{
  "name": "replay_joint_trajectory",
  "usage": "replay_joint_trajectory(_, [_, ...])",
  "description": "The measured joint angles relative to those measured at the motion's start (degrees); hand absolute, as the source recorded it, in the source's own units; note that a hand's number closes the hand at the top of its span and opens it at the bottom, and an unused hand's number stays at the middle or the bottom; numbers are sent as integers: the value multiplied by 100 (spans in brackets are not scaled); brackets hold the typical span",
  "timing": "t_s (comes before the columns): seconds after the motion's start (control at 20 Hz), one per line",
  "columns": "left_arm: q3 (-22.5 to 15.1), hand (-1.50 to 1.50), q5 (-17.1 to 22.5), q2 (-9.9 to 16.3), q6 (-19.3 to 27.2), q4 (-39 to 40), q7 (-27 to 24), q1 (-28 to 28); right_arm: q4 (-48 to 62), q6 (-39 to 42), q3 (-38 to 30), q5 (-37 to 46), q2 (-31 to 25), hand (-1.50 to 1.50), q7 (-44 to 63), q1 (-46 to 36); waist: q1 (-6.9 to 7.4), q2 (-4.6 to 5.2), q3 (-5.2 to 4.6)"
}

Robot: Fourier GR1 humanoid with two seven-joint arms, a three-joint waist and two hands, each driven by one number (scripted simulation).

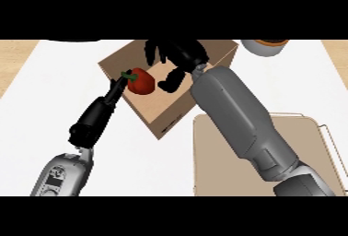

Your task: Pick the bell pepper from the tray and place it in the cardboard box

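The red bell pepper [141, 83] with a green stem lies inside the open cardboard box [163, 115] at the upper middle of the counter. My right hand [178, 51] hovers over the box just beyond the pepper, fingers spread and relaxed, its thumb hanging to the pepper's right without touching it. My left hand [101, 113] stretches out straight from the lower left, and its fingertips reach the box's left rim beside the pepper's stem. The beige tray [216, 175] sits at the lower right, partly hidden by my right forearm.
A white cup with a brown top [266, 46] stands at the back right, close to the box's far corner. White counter surrounds the box, with a wooden strip along the far left and right edges.
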Motion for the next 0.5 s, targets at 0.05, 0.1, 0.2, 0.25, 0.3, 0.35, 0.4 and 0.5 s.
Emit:
replay_joint_trajectory(0.05, [1, 0, 6, 4, -19, -19, 16, 5, 185, 29, 2, -131, 5, -150, 26, -63, 21, 0, -1])
replay_joint_trajectory(0.1, [7, 0, 13, 4, -30, -40, 1, 31, 392, 11, -15, -213, 10, -150, -34, -109, 36, 3, -1])
replay_joint_trajectory(0.2, [-5, 0, -18, -27, -19, -30, -35, 33, 751, -8, -33, -383, 16, -150, -204, -199, 46, 9, 0])
replay_joint_trajectory(0.25, [-23, 0, -40, -49, -8, -43, -27, 33, 925, -10, -89, -479, 18, -150, -299, -265, 60, 16, 0])
replay_joint_trajectory(0.3, [-14, 0, -40, -32, -22, -69, -19, 49, 1063, -25, -169, -581, 20, -150, -434, -291, 64, 19, 0])
replay_joint_trajectory(0.35, [-7, 0, -27, -26, -40, -93, 4, 66, 1136, -32, -253, -737, 21, -150, -540, -295, 71, 20, 1])
replay_joint_trajectory(0.4, [0, 0, -31, -49, -31, -59, 25, 17, 1197, -25, -363, -894, 23, -150, -657, -320, 62, 25, 1])
replay_joint_trajectory(0.5, [4, 0, -28, -42, -52, -86, 47, 22, 1268, -109, -639, -1250, 24, -150, -878, -281, 70, 30, 2])
